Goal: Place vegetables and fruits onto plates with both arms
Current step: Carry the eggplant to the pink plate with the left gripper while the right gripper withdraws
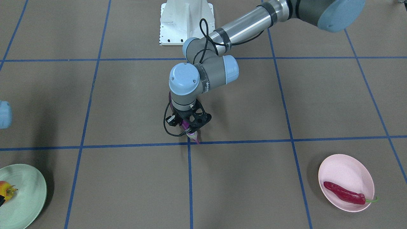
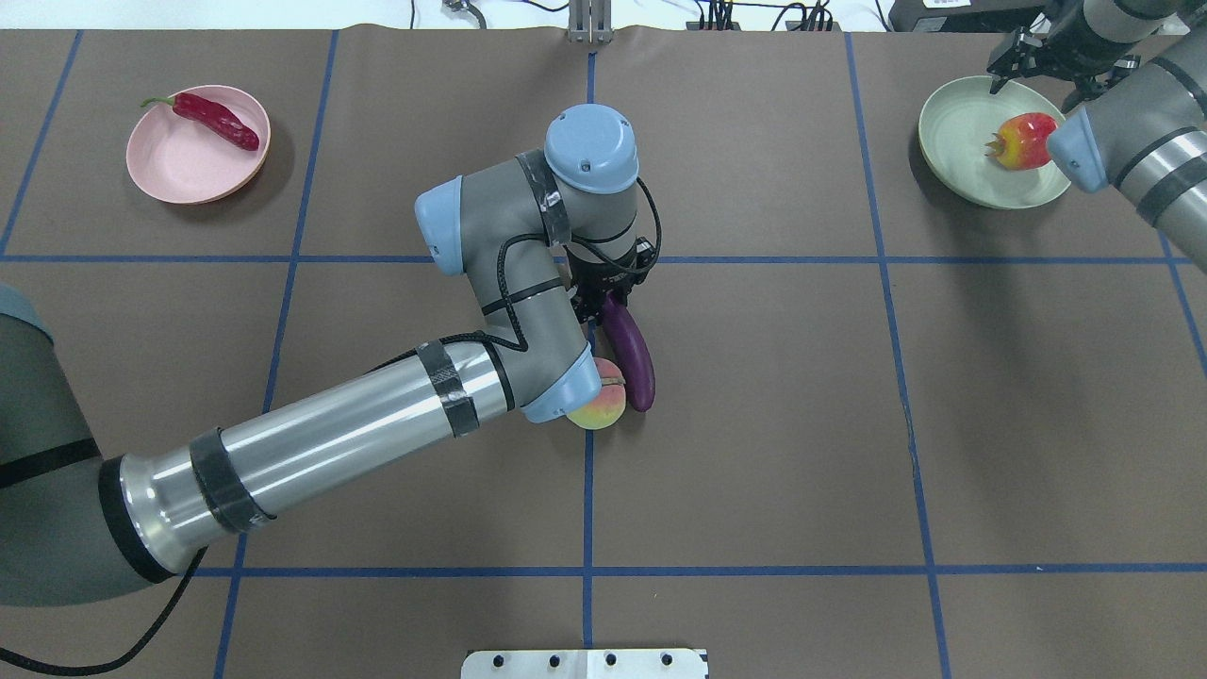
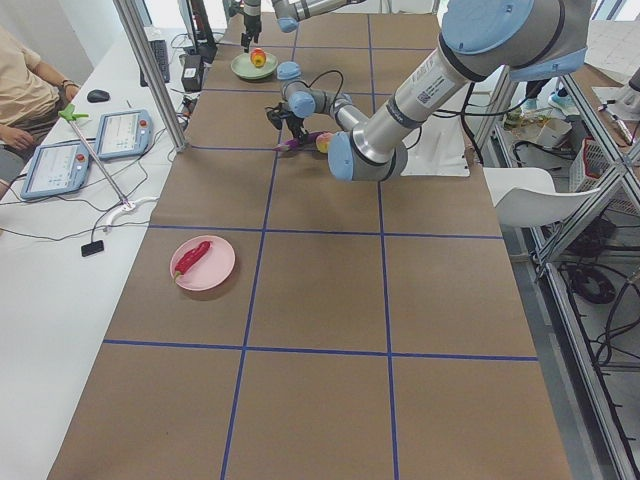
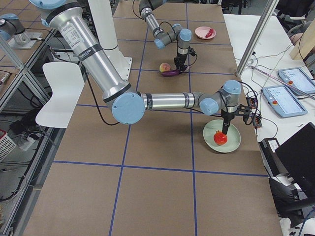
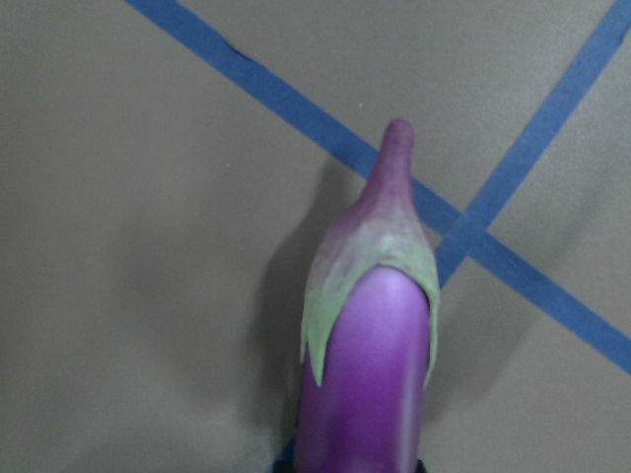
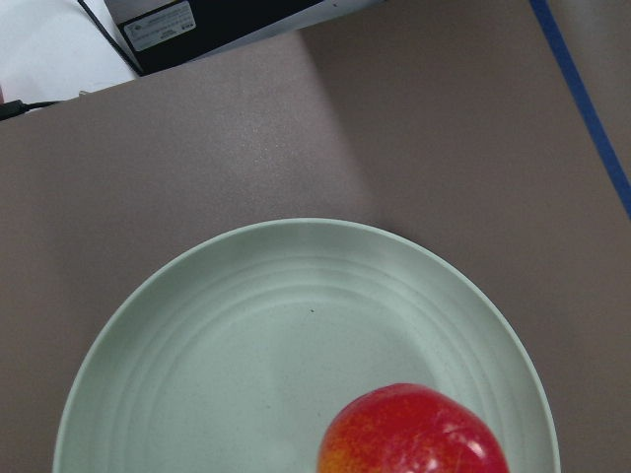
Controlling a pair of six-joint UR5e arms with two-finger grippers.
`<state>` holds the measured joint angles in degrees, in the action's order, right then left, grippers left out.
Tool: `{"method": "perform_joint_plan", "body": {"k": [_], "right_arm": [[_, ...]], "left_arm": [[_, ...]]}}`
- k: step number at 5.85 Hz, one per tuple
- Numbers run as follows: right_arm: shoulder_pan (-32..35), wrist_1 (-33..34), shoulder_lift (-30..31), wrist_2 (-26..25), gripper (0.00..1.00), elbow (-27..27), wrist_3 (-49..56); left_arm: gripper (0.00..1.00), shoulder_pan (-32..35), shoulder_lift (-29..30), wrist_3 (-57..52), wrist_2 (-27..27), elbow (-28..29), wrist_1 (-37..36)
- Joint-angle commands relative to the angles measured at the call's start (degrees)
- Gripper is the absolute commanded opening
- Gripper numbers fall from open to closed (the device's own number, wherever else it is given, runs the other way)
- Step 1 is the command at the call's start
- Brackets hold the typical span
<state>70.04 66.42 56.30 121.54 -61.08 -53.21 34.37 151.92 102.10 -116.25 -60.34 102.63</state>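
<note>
My left gripper (image 1: 190, 128) (image 2: 603, 297) is shut on the calyx end of the purple eggplant (image 2: 634, 354) (image 1: 195, 137) (image 5: 367, 374) at the table's middle, low over the surface. The peach (image 2: 602, 405) lies against the eggplant, partly under my left wrist. The red chili (image 2: 217, 120) (image 1: 343, 192) lies on the pink plate (image 2: 174, 160) (image 1: 343, 168). The red-and-yellow crowned fruit (image 2: 1023, 140) (image 6: 414, 434) (image 1: 7, 189) sits on the green plate (image 2: 962, 132) (image 6: 246, 345) (image 1: 22, 197). My right gripper (image 2: 1033, 75) hangs open just above that fruit.
The white fixed base (image 1: 186, 22) (image 2: 585, 663) stands at the robot's side of the table. Blue tape lines (image 2: 754, 259) divide the brown table into squares. The two plates sit at opposite far corners. Operators' tablets lie on a side bench in the side views.
</note>
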Motion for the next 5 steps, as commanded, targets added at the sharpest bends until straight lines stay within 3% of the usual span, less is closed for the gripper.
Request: {"method": "perform_joint_plan", "body": {"k": [1, 3, 4, 5], "right_arm": [[-3.65, 4.24, 4.66, 2.90, 1.00, -13.29, -8.94], [-10.68, 3.90, 5.40, 2.82, 1.00, -21.15, -24.59], [-13.24, 3.72, 5.49, 2.39, 1.00, -23.01, -28.92], [-15.79, 3.72, 5.58, 2.21, 1.00, -25.82, -34.27]], "left_arm": [[0.00, 7.77, -0.04, -2.24, -6.30, -3.98, -0.14], [0.00, 17.18, -4.66, -13.61, -12.93, -6.62, -0.58], [0.00, 21.40, -9.40, -22.91, -13.04, -6.54, -0.67], [0.00, 24.49, -13.19, -25.17, -12.60, -5.93, -0.59]]}}
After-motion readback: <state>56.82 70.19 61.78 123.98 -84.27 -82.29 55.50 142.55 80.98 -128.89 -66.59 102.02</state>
